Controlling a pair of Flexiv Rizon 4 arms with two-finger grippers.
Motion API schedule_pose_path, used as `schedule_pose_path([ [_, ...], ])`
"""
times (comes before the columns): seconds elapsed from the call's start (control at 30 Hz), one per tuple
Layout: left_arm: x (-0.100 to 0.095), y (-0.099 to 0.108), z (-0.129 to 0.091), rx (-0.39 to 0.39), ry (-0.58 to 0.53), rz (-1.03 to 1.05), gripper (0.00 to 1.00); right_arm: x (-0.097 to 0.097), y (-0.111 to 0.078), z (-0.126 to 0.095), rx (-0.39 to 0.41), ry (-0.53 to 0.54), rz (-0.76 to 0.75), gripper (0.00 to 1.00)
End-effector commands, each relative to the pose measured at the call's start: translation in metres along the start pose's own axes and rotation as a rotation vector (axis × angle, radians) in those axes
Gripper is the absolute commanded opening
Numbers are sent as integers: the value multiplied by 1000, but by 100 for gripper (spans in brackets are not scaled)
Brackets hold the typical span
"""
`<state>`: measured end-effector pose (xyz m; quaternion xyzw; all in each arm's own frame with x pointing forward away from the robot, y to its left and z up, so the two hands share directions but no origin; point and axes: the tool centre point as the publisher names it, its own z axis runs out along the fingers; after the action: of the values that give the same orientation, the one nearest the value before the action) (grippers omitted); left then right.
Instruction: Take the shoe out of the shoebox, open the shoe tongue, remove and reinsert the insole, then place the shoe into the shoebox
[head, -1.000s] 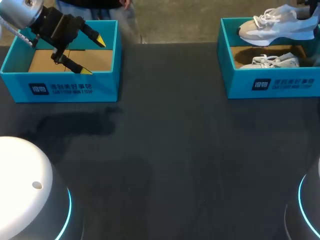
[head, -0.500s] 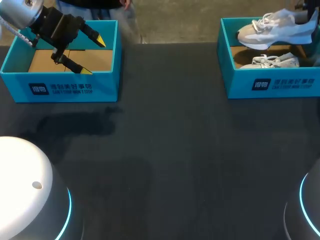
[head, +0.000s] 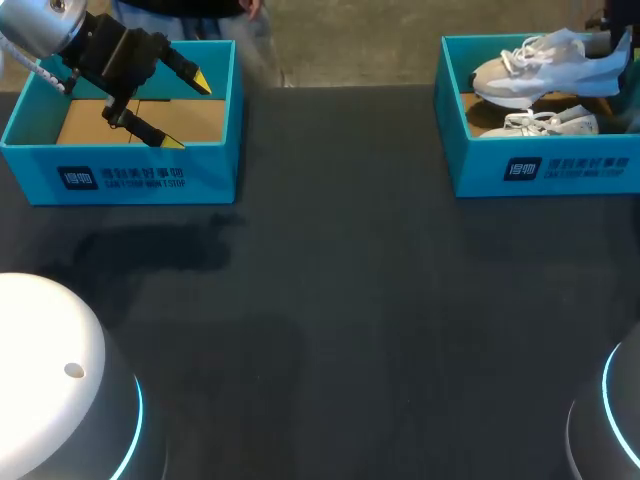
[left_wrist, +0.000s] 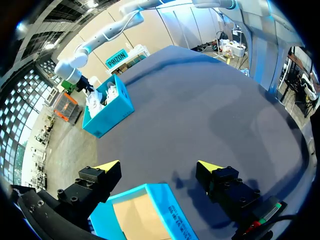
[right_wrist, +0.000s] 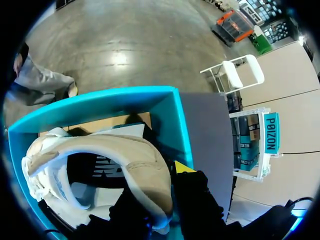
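Observation:
A white and beige shoe (head: 545, 62) hangs tilted over the right teal shoebox (head: 545, 170), its heel toward the view's right edge. In the right wrist view my right gripper (right_wrist: 165, 182) is shut on the shoe's (right_wrist: 100, 150) heel collar, one yellow fingertip (right_wrist: 182, 167) showing outside it. A second white shoe (head: 545, 124) lies inside that box. My left gripper (head: 188, 112) hovers open over the left teal shoebox (head: 130, 178), whose cardboard floor is bare. The left wrist view has the left gripper (left_wrist: 159, 166) wide apart above that box's corner (left_wrist: 150, 210).
The dark table (head: 330, 300) spreads between the two boxes. My arms' white bases (head: 50, 380) stand at the near corners. In the left wrist view the right shoebox (left_wrist: 107, 107) sits far across the table.
The held shoe has come down slightly over the right box. The left arm has not moved.

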<state>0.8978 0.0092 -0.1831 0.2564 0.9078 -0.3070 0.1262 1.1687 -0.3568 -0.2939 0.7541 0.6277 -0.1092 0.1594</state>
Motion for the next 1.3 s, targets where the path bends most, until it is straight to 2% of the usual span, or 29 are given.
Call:
schedule_pose_path([
  [0.03, -1, 0, 0, -3, 3, 0, 100, 7, 0, 7, -1, -6, -2, 0],
  [0.8, -1, 0, 0, -3, 3, 0, 100, 25, -3, 36, -4, 2, 2, 0],
  [1.3, -1, 0, 0, -3, 3, 0, 100, 31, -7, 53, 30, -2, 12, 0],
])
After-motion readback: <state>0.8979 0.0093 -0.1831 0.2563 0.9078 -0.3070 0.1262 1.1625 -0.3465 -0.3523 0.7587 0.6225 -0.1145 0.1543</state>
